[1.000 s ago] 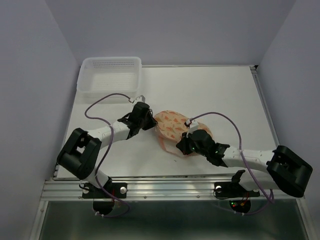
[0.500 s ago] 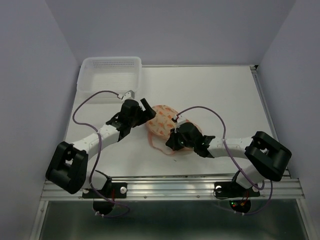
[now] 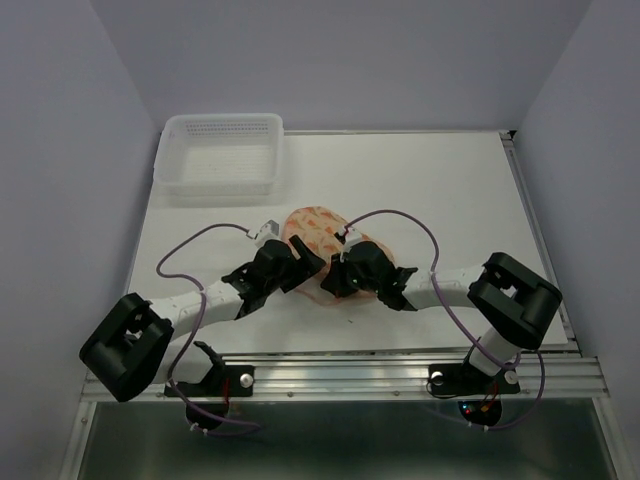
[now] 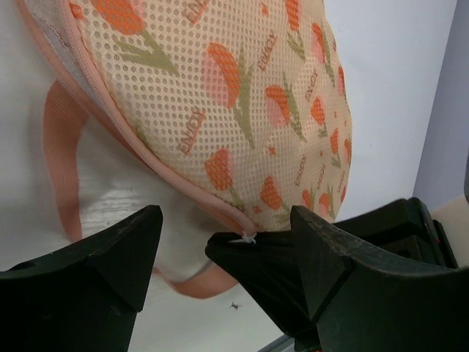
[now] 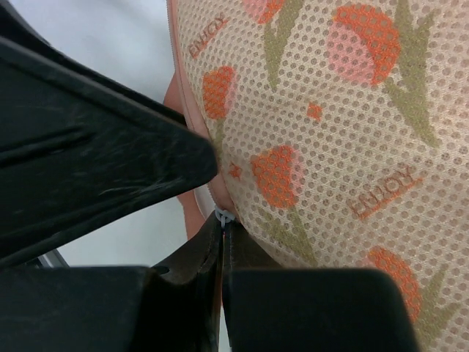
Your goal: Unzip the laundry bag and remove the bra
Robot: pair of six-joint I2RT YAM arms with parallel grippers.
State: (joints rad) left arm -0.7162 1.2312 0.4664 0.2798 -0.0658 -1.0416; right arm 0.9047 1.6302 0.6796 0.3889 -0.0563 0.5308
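Observation:
The laundry bag (image 3: 318, 238) is peach-pink mesh with an orange and green flower print, and it lies mid-table. It fills the upper part of the left wrist view (image 4: 242, 95) and most of the right wrist view (image 5: 344, 132). My right gripper (image 3: 340, 276) (image 5: 222, 224) is shut on the small white zipper pull (image 5: 223, 217) at the bag's pink trim. My left gripper (image 3: 300, 262) (image 4: 223, 220) stands open at the bag's near left edge, its fingers (image 4: 95, 279) on either side of the right gripper's tip and the pull (image 4: 245, 237). The bra is hidden.
A white perforated basket (image 3: 218, 152) stands at the table's far left corner. The bag's pink strap loop (image 4: 58, 161) lies on the white table (image 3: 450, 190) beside the left gripper. Both arms' purple cables arc over the near half of the table.
The left gripper has opened and swung from the bag's far left side round to its near left edge. The right gripper, still shut, has moved left, and the bag has shifted left with it.

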